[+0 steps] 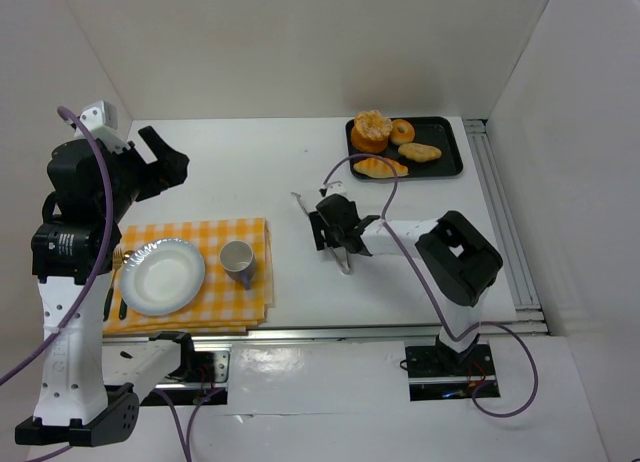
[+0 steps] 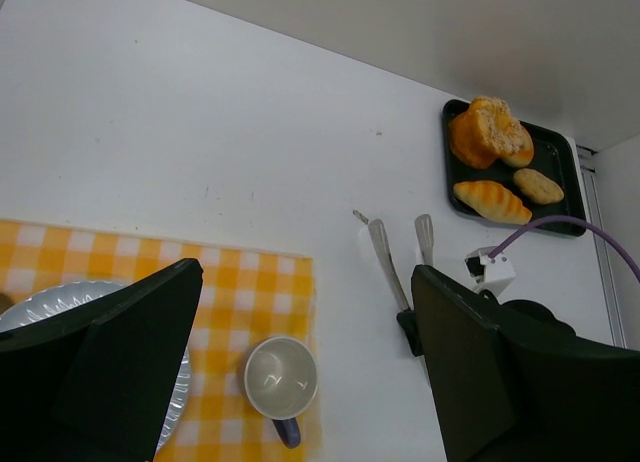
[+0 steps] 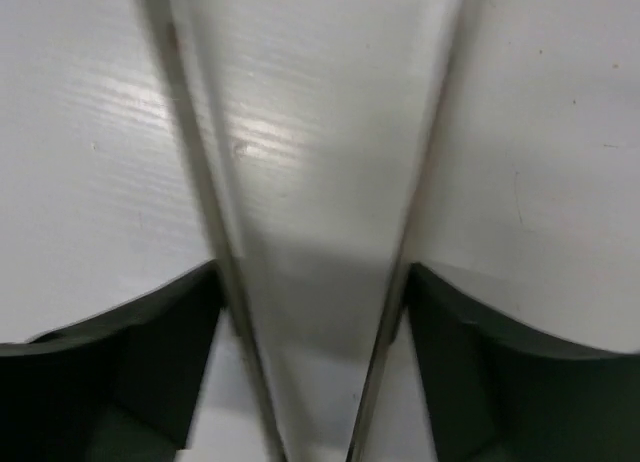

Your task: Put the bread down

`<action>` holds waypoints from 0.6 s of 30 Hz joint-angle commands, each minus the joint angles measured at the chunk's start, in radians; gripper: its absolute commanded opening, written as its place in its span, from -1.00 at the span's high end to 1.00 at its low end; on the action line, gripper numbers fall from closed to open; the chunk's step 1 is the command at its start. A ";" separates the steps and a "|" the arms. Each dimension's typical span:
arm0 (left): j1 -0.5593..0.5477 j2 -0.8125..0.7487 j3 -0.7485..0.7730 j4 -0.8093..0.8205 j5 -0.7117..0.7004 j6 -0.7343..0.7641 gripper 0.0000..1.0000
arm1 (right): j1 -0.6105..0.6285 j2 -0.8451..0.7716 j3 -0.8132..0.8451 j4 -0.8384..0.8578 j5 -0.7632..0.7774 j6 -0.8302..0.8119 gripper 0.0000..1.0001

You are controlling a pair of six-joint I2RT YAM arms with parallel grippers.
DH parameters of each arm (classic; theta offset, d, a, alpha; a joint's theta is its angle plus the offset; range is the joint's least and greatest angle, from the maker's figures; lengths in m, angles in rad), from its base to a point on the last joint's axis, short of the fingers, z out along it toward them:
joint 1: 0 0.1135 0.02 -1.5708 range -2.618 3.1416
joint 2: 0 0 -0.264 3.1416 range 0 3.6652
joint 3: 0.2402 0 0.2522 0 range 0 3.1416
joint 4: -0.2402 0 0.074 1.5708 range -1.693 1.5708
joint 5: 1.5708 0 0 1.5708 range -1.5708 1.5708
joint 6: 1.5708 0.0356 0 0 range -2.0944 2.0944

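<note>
Several breads lie on a black tray (image 1: 452, 137) at the back right: a croissant (image 1: 380, 166), a big round loaf (image 1: 371, 130), a bun (image 1: 402, 131) and an oval roll (image 1: 420, 151). My right gripper (image 1: 338, 230) rests low over the table's middle, closing on metal tongs (image 1: 318, 220). The tongs' two arms (image 3: 205, 202) run spread between its fingers (image 3: 470, 352). The tongs hold nothing and are short of the tray. My left gripper (image 1: 165, 164) is raised at the left, open and empty. The tray (image 2: 562, 154) and croissant (image 2: 490, 200) also show in the left wrist view.
A yellow checked cloth (image 1: 245, 302) lies at the front left with a white plate (image 1: 162, 275) and a white cup (image 1: 237, 259) with a purple handle on it. White walls enclose the table. A metal rail (image 1: 505, 222) runs along the right edge.
</note>
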 commanded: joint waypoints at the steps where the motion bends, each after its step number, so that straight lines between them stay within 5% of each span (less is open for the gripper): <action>1: 0.006 -0.007 0.024 0.019 -0.020 0.008 -0.98 | -0.004 0.026 0.060 0.087 0.042 0.026 -0.42; 5: 0.006 -0.016 0.034 0.019 -0.031 0.017 -0.98 | -0.004 -0.019 0.097 0.047 0.078 0.032 0.13; 9: 0.006 -0.016 0.043 0.010 -0.040 0.017 -0.98 | -0.034 -0.111 0.166 -0.065 0.078 0.009 0.44; 18: 0.006 -0.007 0.052 0.010 -0.031 0.017 -0.98 | -0.316 -0.252 0.326 -0.238 -0.033 0.000 0.44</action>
